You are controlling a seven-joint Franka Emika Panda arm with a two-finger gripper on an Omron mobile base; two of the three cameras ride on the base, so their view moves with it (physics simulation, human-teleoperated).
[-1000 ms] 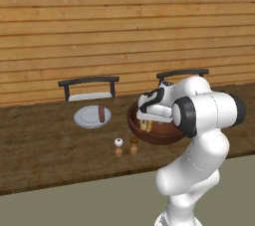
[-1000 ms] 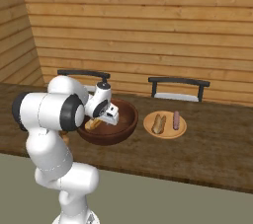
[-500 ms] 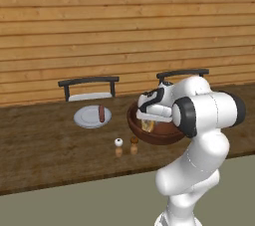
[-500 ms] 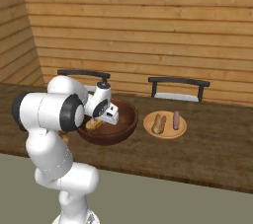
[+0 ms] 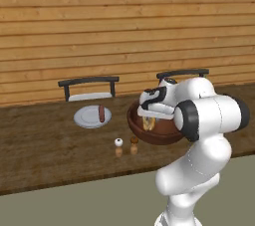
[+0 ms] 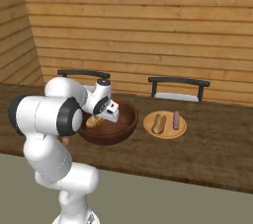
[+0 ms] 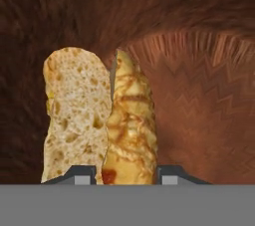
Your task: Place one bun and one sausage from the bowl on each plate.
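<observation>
Hand view: the claw [image 7: 127, 174] is closed narrow on the bun [image 7: 102, 115], its two dark tips touching the bun's sides, deep inside the wooden bowl [image 7: 199, 70]. In the left base view the bowl [image 5: 137, 128] stands on the surface [image 5: 40, 145]; at its 9 o'clock lies a pale plate [image 5: 85, 117] carrying one sausage [image 5: 101, 113]. Two small shakers [image 5: 126, 146] stand near the bowl at 7 o'clock. In the right base view another plate [image 6: 165, 130] at the bowl's 3 o'clock already carries a bun and a sausage.

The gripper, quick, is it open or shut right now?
Gripper: shut on the bun, inside the bowl.
</observation>
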